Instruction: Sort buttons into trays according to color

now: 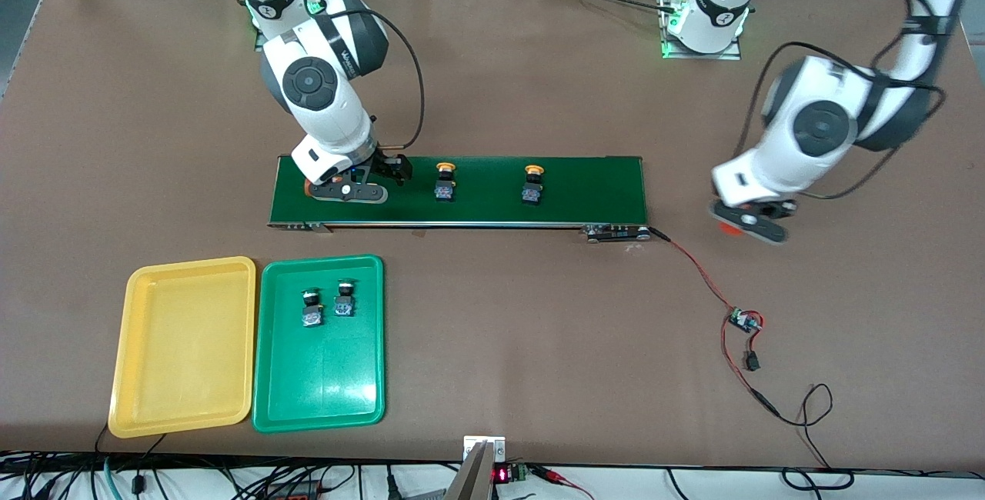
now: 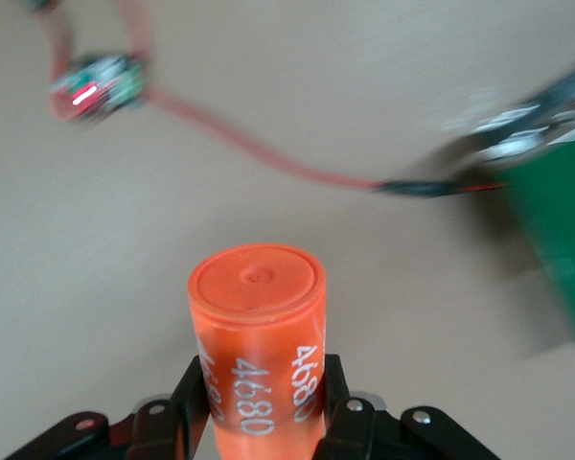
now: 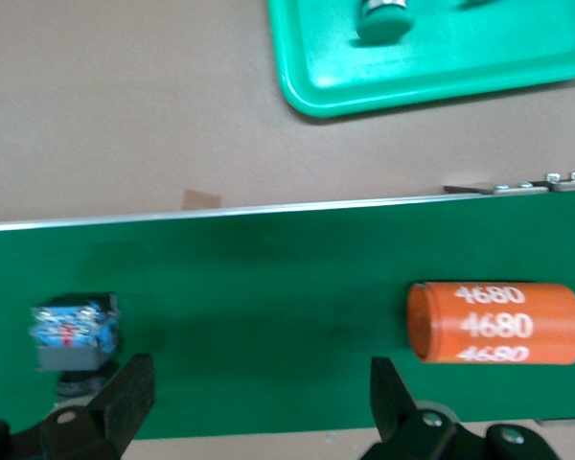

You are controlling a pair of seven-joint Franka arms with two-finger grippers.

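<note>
Yellow-capped buttons (image 1: 445,181) lying on belt (image 1: 585,185) just beside right gripper (image 1: 368,181), jaws spread, empty; left gripper (image 1: 750,219) clenching orange cylinder (image 2: 259,335) over bench (image 1: 539,315).

The tabletop (image 1: 539,61) was brown. One tray (image 1: 185,408) was yellow, the other (image 1: 319,400) green. The conveyor belt (image 1: 585,191) was dark green. Orange cylinders (image 2: 259,335) carried white print.

White arms (image 1: 327,111) — black joints (cables trailing).
</note>
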